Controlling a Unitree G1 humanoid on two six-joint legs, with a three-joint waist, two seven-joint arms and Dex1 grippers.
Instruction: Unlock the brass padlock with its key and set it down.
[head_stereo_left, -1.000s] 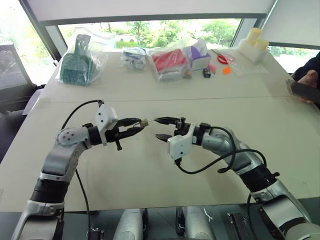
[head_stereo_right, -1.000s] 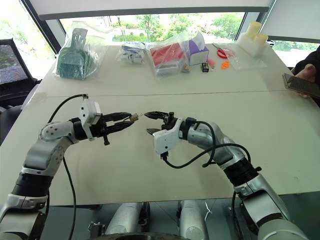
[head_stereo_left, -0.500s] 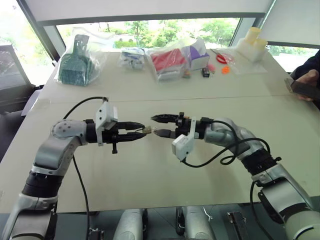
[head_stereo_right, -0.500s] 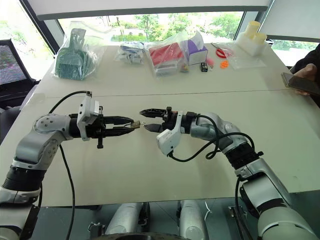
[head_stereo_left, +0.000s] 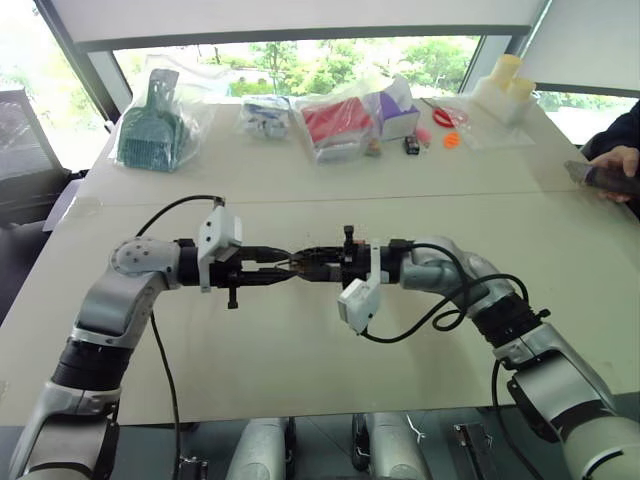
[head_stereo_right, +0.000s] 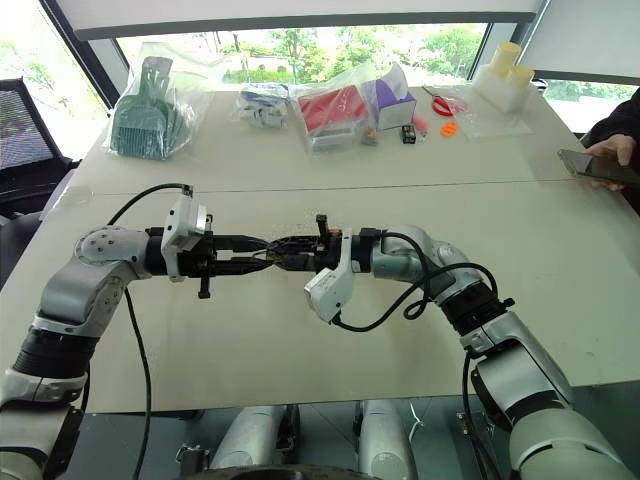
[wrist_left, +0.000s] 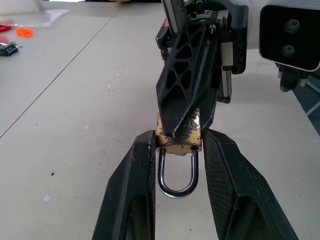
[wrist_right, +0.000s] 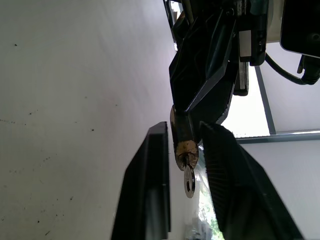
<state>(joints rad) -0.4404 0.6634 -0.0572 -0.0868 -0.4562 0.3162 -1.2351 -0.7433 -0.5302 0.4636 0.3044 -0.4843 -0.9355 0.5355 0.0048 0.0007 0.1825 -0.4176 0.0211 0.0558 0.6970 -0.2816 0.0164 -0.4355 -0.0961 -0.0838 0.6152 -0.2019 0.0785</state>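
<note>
Hanging above the pale tabletop (head_stereo_left: 300, 330) between the two meeting arms, the small yellow-brass padlock with a thin silvery shackle (wrist_left: 179, 145) sits clamped by its body between the two black fingers of the left gripper (wrist_left: 177, 165), shackle loop toward that wrist. The tiny silvery metal key (wrist_right: 189, 181) projects from the keyhole end of the lock body. The right gripper (wrist_right: 184, 150), black two-fingered, has its fingers on either side of the lock's key end, drawn in near it; whether they actually pinch the key or the body cannot be told. In the head views the two grippers meet tip to tip, both roughly level, over the near half of the table.

Further items, far edge of table, well apart from the arms: green plastic dustpan in a clear bag (head_stereo_left: 150, 125); small clear bag of bluish parts (head_stereo_left: 265, 115); clear bag holding red material (head_stereo_left: 340, 122); purple-and-white box (head_stereo_left: 398, 108); small orange bits (head_stereo_left: 453, 140); red-handled scissors (head_stereo_left: 445, 117); white container with pale yellow cylinders (head_stereo_left: 505, 85). At the right edge, a person's hand (head_stereo_left: 615, 160) holds a phone (head_stereo_left: 600, 178).
</note>
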